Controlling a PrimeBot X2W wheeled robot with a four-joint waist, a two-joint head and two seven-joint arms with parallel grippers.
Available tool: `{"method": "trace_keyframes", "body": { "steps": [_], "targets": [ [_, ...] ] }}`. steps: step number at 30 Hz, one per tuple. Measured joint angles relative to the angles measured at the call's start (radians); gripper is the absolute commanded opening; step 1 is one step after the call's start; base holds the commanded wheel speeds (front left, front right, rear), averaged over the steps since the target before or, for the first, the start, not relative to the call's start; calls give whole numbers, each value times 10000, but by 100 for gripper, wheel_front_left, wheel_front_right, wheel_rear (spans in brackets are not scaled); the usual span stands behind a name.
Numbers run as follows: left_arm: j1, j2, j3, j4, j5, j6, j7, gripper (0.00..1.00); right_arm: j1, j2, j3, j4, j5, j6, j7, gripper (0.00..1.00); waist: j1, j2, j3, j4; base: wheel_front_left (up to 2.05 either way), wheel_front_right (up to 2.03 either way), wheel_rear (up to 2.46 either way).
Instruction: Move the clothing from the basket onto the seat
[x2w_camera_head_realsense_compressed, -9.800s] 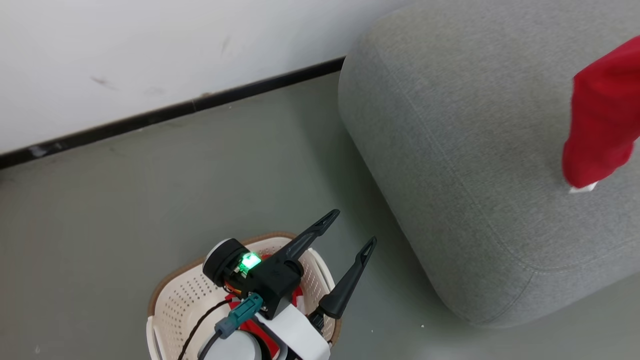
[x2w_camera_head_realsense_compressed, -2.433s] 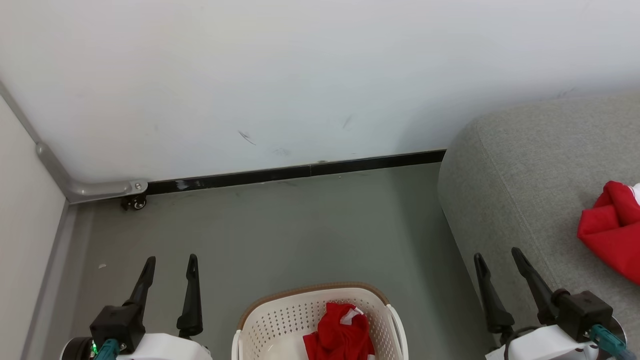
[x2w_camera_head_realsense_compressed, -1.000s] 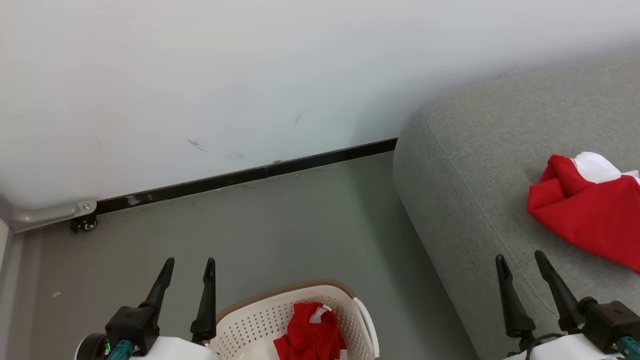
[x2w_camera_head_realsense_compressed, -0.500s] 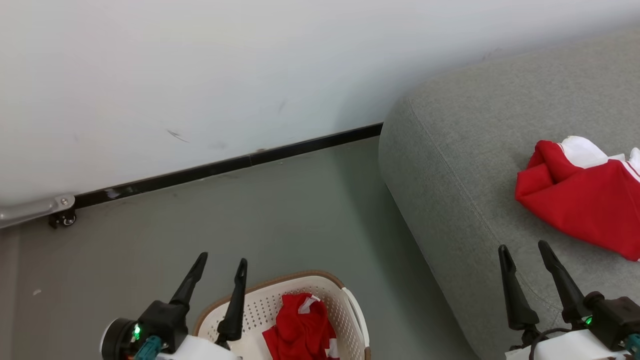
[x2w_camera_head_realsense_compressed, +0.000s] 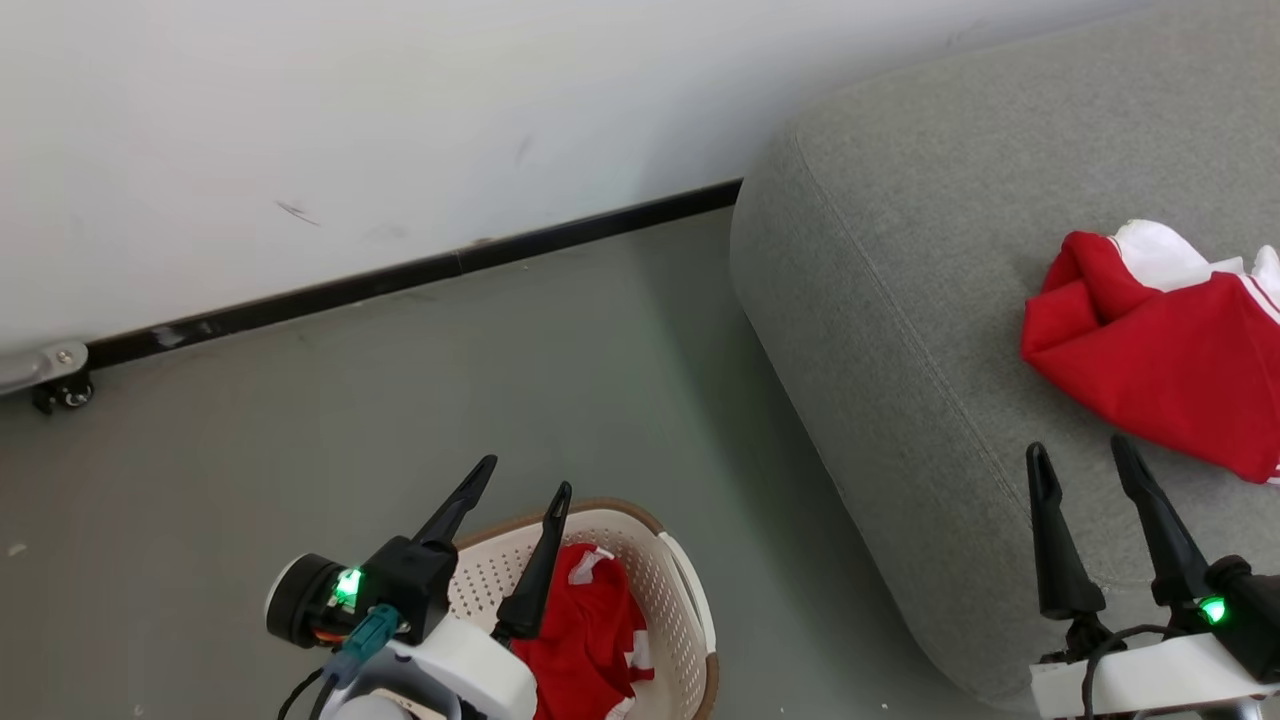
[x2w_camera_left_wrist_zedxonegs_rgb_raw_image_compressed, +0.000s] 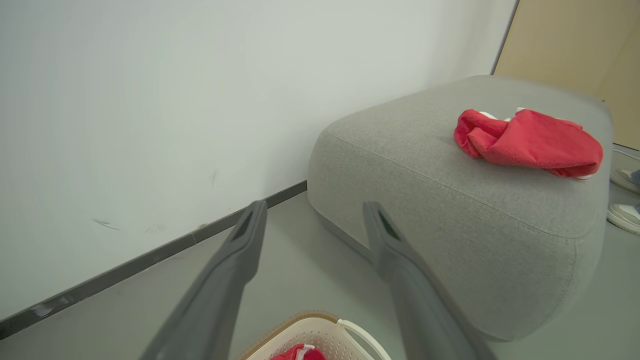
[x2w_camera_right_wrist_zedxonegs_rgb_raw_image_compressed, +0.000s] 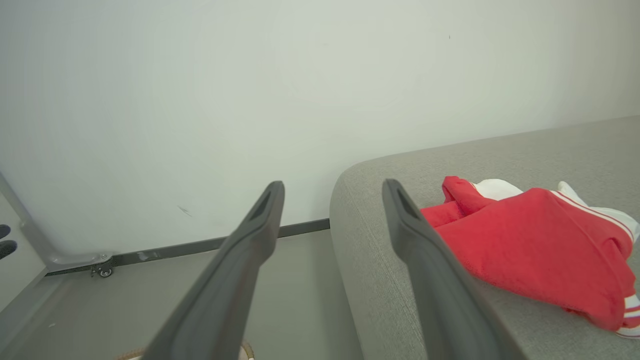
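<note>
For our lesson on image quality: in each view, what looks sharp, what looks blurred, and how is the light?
Head view: sharp, even light, soft shadow beside the seat. Left wrist view: left claw blurred, clothing crisp. Right wrist view: right claw blurred.

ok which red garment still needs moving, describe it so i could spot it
Find the big grey seat by the white wall; on the floor beside it stands a cream perforated basket with a brown rim. The crumpled red garment with white patches lies inside that basket, whereas the other red garment lies up on the seat.
</note>
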Motion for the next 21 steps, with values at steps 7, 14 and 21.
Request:
{"method": "trace_keyframes", "body": {
  "steps": [7, 14, 21],
  "targets": [
    [-557, -63, -290, 569, 188, -259, 253, 100, -213, 4, -136, -192, 61, 0, -105, 100, 1, 0, 570, -194, 0, 0, 0],
    [-1073, -107, -518, 1285, 441, -424, 506, 100, -541, 6, -316, -341, 222, 0, -211, 100, 0, 0, 1291, -424, 0, 0, 0],
    [-1413, -25, -575, 2008, 529, -510, 637, 100, -754, 8, -328, -418, 374, 0, -380, 100, 0, 0, 1949, -620, 0, 0, 0]
  ]
}}
